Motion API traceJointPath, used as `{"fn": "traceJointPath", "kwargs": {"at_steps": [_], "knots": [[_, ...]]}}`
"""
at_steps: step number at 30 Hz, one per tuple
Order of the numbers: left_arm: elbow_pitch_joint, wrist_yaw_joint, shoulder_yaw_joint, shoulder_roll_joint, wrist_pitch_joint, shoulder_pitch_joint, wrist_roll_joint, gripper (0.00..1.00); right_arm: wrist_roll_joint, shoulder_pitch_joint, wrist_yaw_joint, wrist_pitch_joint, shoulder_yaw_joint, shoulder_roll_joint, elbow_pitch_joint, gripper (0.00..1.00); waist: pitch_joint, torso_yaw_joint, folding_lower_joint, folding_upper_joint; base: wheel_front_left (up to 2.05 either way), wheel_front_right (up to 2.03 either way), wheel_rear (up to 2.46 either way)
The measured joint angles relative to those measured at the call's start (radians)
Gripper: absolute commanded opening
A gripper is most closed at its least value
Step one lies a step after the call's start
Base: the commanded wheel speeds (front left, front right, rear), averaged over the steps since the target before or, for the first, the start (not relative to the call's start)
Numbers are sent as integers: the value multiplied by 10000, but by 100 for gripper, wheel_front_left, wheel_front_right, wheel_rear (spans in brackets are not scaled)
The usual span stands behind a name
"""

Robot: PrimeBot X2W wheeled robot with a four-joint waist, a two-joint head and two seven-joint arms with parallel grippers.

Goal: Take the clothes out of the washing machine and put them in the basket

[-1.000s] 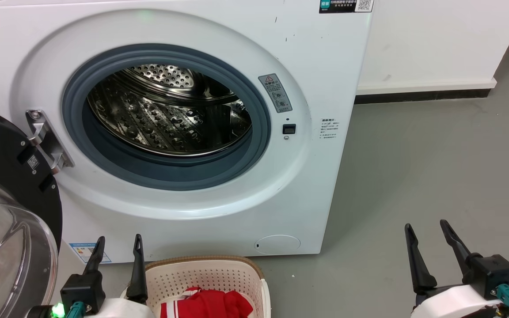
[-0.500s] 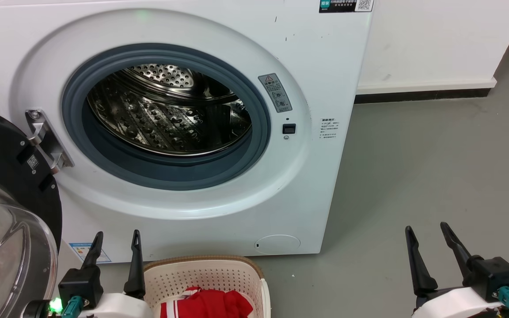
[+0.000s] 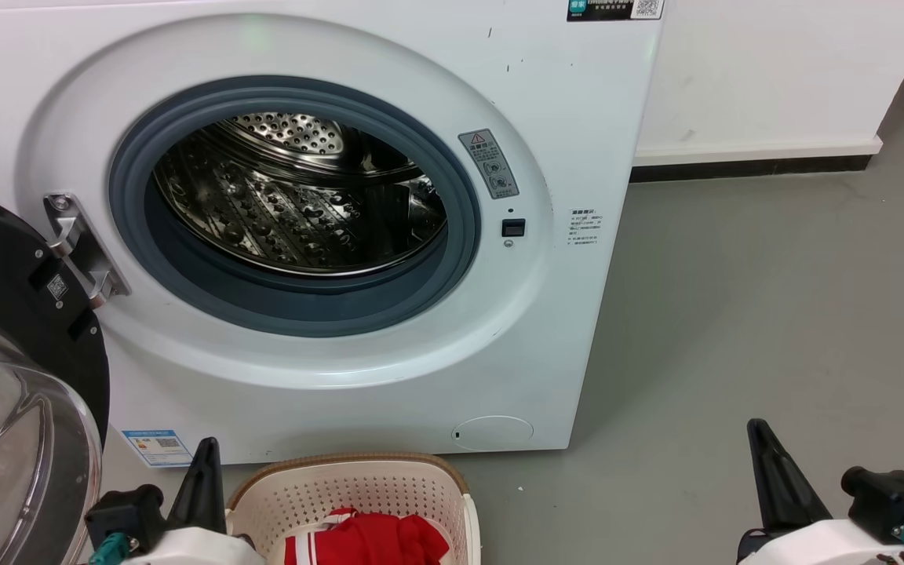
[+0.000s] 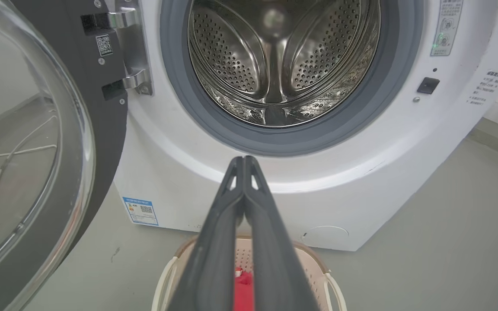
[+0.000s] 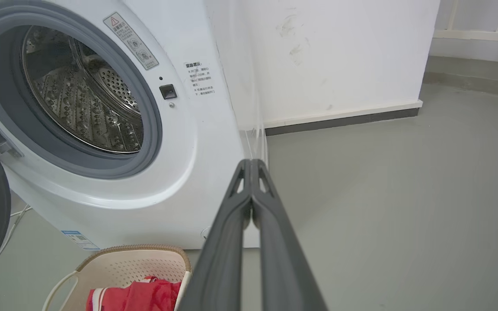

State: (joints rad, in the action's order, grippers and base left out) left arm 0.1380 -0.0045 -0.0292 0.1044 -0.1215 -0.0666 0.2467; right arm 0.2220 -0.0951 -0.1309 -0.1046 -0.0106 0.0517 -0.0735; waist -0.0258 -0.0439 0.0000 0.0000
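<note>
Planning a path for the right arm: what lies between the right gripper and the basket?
Bare grey floor, seen in the head view: nothing stands between the right gripper and the basket.

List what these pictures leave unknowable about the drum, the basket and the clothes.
The drum: its lowest front part, head view, hidden behind the grey seal.
The basket: near half cut by the head view's bottom edge; in the left wrist view the left gripper covers its middle.
The clothes: number of garments, pile cut off by the same edge.
The blue label: print too small.
</note>
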Motion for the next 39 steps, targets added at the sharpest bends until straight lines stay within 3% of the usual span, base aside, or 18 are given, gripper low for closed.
{"fn": "traceJointPath", "kwargs": {"at_steps": [19, 39], "knots": [[199, -307, -123, -159, 520, 344, 3413, 0, 3628, 414, 0, 397, -52, 121, -433, 0, 47, 71, 0, 0, 0, 0, 0], [449, -556, -334, -234, 1020, 726, 6278, 0, 6638, 881, 0, 750, -153, 190, -786, 0, 96, 145, 0, 0, 0, 0, 0]]}}
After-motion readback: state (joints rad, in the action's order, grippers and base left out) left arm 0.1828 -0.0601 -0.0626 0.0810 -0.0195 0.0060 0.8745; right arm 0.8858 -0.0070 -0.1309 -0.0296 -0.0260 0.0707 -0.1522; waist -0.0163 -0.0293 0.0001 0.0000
